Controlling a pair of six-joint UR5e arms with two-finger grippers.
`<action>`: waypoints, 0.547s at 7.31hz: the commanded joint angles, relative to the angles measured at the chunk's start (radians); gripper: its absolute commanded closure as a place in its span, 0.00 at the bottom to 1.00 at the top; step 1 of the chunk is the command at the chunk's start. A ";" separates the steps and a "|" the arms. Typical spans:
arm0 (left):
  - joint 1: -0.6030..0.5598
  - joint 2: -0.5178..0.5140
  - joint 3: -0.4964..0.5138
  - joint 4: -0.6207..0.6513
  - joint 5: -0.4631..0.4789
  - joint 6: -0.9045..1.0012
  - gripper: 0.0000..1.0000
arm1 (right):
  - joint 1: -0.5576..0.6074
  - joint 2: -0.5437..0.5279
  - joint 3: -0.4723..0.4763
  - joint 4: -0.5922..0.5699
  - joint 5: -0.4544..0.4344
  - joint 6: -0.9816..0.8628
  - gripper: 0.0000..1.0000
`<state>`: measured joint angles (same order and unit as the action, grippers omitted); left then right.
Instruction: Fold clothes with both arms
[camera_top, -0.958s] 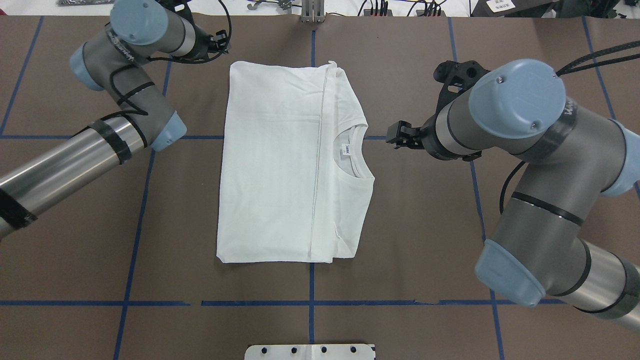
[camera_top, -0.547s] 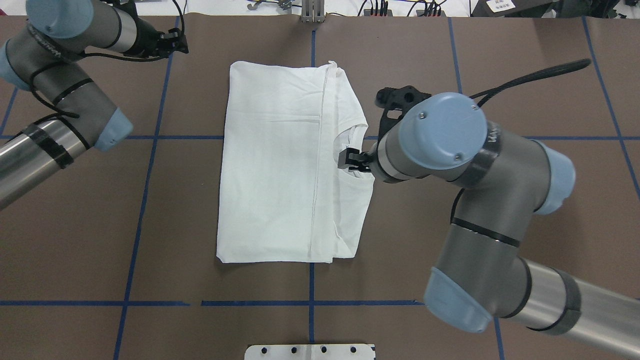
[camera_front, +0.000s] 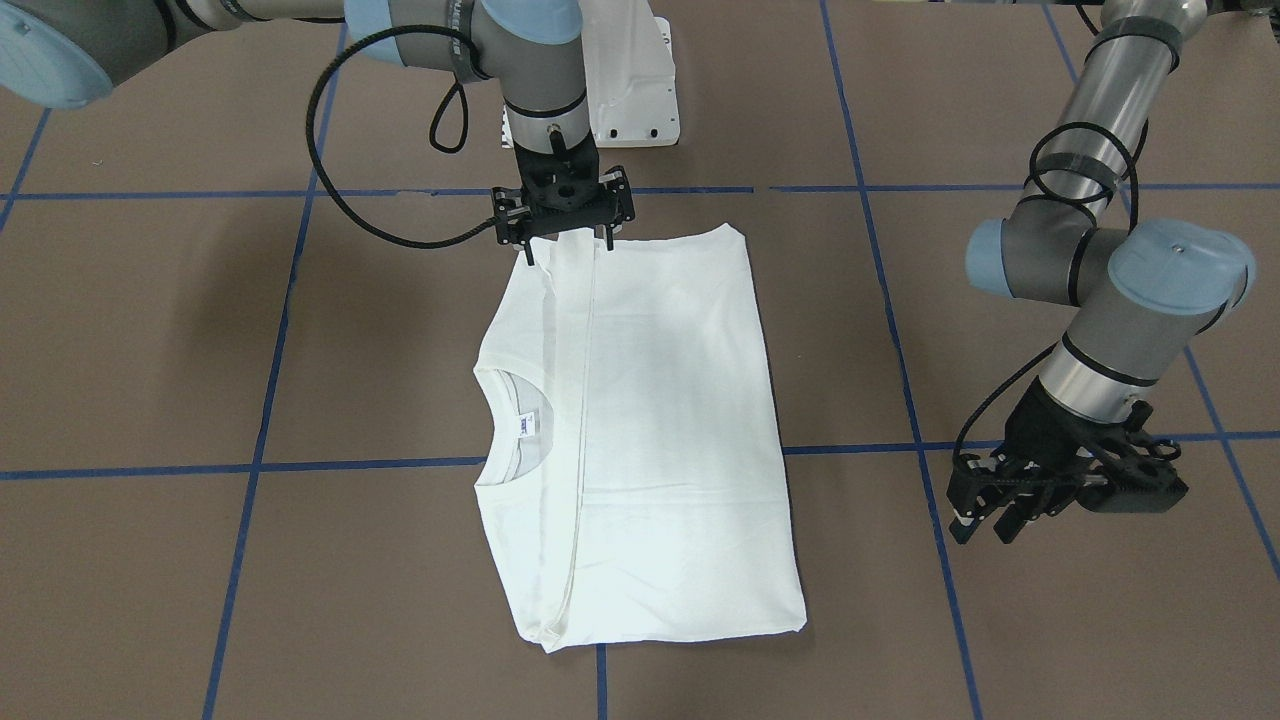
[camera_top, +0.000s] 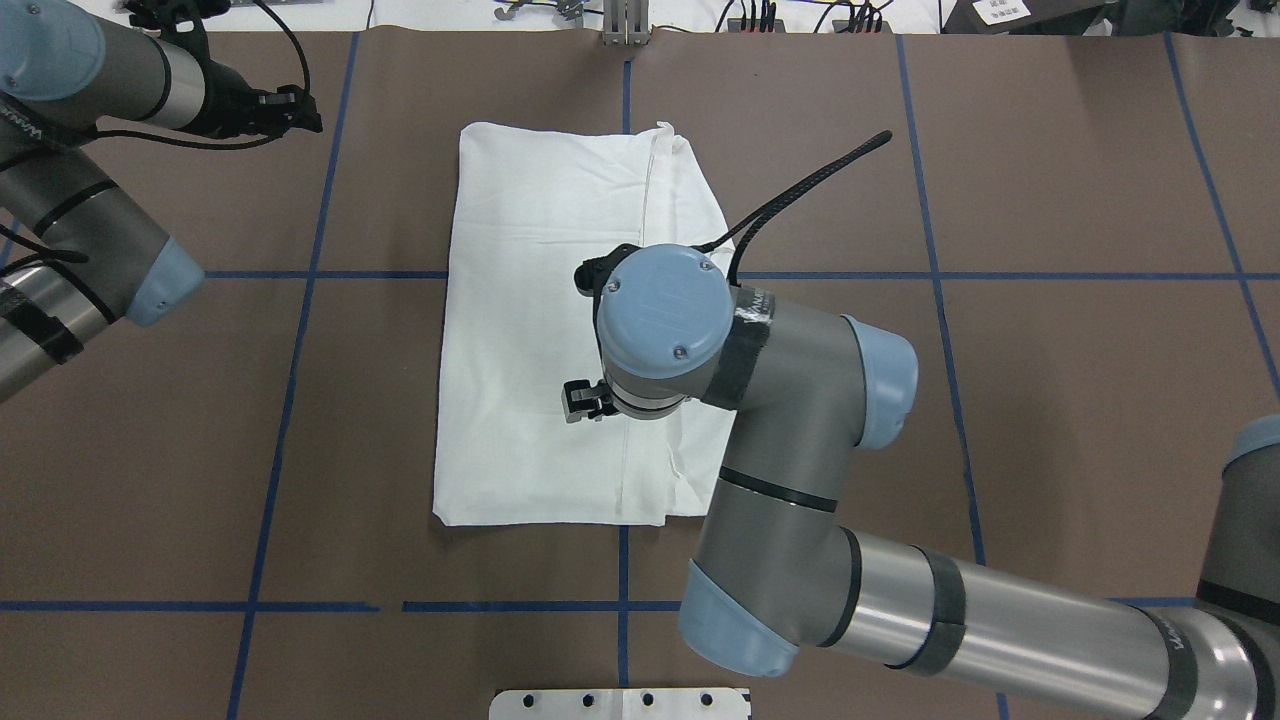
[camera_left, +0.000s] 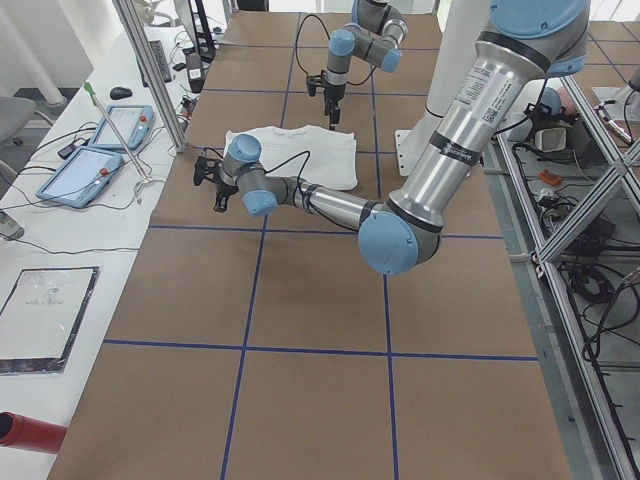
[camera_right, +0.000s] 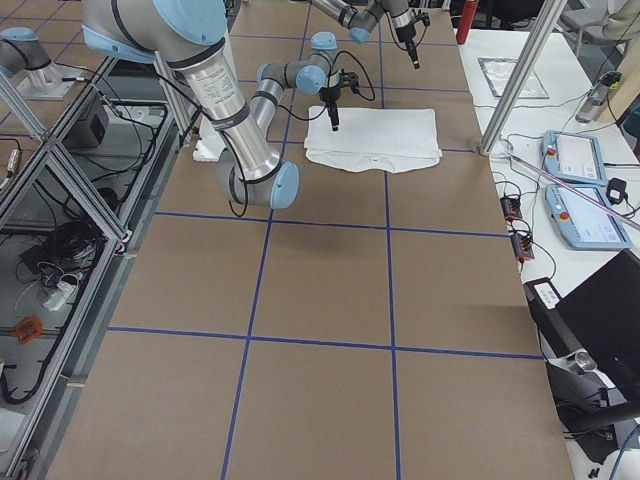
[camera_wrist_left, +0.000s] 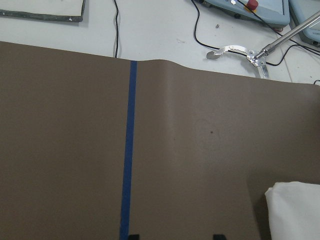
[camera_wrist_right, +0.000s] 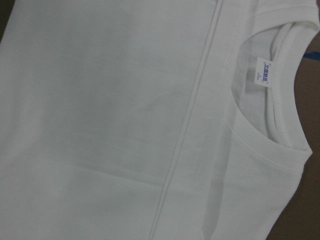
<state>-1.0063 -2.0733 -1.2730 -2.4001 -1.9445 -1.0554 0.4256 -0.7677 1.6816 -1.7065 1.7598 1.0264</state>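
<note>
The white T-shirt (camera_top: 530, 250) lies flat and folded into a rectangle in the middle of the brown table, with its collar and neck label (camera_front: 528, 424) showing on my right. The black text is hidden. My right gripper (camera_front: 567, 250) hangs open and empty above the shirt, fingers pointing down. In the overhead view (camera_top: 585, 400) the wrist mostly hides it. The right wrist view shows mostly shirt cloth (camera_wrist_right: 100, 125) and the label (camera_wrist_right: 266, 74). My left gripper (camera_top: 305, 110) is open and empty over bare table, far left of the shirt; it also shows in the front view (camera_front: 985, 525).
Blue tape lines (camera_top: 300, 400) grid the brown table cover. The white pedestal plate (camera_top: 620, 703) sits at the near edge. Teach pendants (camera_left: 100, 150) and cables lie beyond the far edge. The right arm's black cable (camera_top: 800, 190) loops over the shirt's right side.
My right arm has swung left from beside the collar to over the shirt's middle. My left arm has pulled back further left, away from the shirt. The shirt has not moved.
</note>
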 joint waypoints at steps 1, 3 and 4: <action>0.002 0.015 0.001 -0.005 0.002 0.002 0.41 | -0.007 0.087 -0.169 -0.008 0.010 -0.096 0.00; 0.003 0.024 0.000 -0.007 0.003 -0.005 0.39 | -0.025 0.082 -0.161 -0.123 0.010 -0.153 0.00; 0.003 0.024 0.000 -0.007 0.004 -0.009 0.39 | -0.057 0.074 -0.163 -0.124 0.009 -0.154 0.00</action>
<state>-1.0039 -2.0527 -1.2725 -2.4061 -1.9418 -1.0596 0.3972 -0.6861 1.5207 -1.8062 1.7698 0.8863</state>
